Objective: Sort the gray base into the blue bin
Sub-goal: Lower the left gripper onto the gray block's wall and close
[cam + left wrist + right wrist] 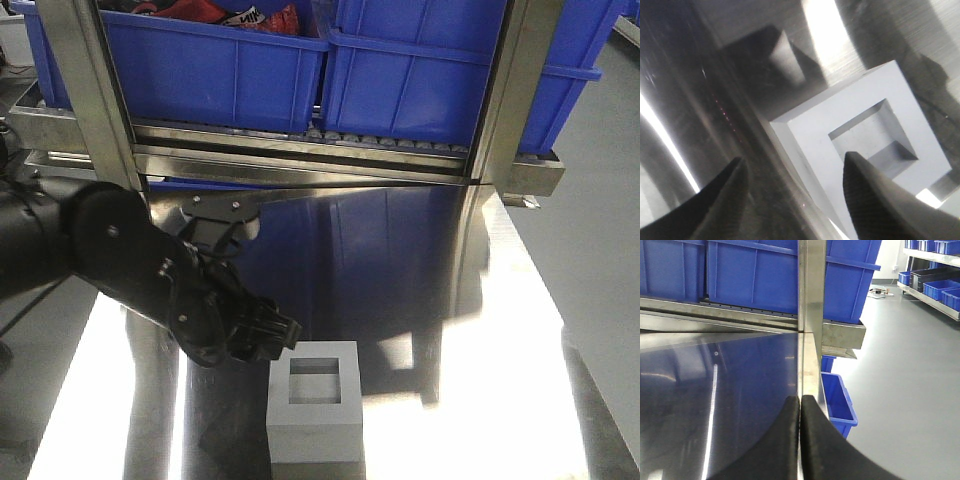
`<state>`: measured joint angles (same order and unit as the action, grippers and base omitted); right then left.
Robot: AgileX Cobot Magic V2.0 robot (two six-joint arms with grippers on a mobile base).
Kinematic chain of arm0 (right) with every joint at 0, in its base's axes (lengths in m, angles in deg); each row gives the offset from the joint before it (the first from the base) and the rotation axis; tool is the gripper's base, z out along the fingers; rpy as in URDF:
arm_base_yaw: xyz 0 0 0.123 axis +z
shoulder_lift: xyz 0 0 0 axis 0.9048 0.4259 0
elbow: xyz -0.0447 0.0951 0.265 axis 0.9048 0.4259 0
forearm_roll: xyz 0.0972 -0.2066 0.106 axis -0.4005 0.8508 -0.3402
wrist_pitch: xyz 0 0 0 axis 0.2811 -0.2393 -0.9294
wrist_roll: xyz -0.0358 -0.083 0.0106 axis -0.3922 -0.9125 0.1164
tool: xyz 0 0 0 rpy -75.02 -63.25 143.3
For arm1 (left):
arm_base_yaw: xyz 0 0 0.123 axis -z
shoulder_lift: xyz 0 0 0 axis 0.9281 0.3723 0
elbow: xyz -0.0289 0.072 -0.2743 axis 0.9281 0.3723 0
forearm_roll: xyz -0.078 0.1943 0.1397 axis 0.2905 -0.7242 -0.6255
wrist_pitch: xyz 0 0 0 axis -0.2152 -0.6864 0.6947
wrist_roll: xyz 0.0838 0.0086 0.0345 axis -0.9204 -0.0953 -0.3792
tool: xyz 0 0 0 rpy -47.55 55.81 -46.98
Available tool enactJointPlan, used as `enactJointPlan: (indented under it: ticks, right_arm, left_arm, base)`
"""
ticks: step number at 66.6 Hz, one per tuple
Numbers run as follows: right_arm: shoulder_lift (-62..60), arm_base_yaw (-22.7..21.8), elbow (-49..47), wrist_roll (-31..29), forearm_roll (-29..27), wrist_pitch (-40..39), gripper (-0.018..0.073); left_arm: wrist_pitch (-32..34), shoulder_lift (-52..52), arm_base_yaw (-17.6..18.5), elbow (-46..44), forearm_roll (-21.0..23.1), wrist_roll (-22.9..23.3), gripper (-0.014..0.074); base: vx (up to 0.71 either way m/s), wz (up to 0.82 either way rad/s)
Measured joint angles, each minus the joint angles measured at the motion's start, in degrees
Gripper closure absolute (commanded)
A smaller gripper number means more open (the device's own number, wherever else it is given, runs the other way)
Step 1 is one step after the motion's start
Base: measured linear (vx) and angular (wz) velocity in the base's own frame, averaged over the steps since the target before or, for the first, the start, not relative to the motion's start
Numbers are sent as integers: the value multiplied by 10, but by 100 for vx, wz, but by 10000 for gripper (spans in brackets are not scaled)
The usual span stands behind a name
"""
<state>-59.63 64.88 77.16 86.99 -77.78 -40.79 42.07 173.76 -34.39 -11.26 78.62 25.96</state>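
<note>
The gray base [314,400] sits on the steel bench [470,320], and the left fingers [275,335] are spread over its far left corner.

We see the gray base low in the front view, towards the robot's side of the bench, with its square recess facing up. In the left wrist view one black finger reaches over the top face by the recess. The other hangs over bare bench, so the pair stands wide apart. That second finger is clear of the block, but we cannot tell whether the first one touches it, because that view is close and blurred. The right fingers [790,440] are pressed together on nothing, above the bench's right edge. Well behind, on a roller rack [300,140], stands the blue bin [440,90]. Just beside it is another blue bin [200,70] with red and black things inside.
</note>
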Motion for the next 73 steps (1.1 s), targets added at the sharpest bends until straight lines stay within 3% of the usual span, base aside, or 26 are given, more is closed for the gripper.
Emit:
enactJointPlan:
  ticks: [9, 34, 73]
  right_arm:
    - [0, 0, 0, 0, 0, 0, 568]
    - [0, 0, 0, 0, 0, 0, 568]
    - [0, 0, 0, 0, 0, 0, 568]
  left_arm:
    - [1, 19, 15, 0, -9, 50, 184]
    - [16, 31, 47, -2, -9, 103, 184]
    - [10, 68, 48, -4, -8, 140, 184]
  base:
    - [0, 0]
    - [0, 0]
    - [0, 0]
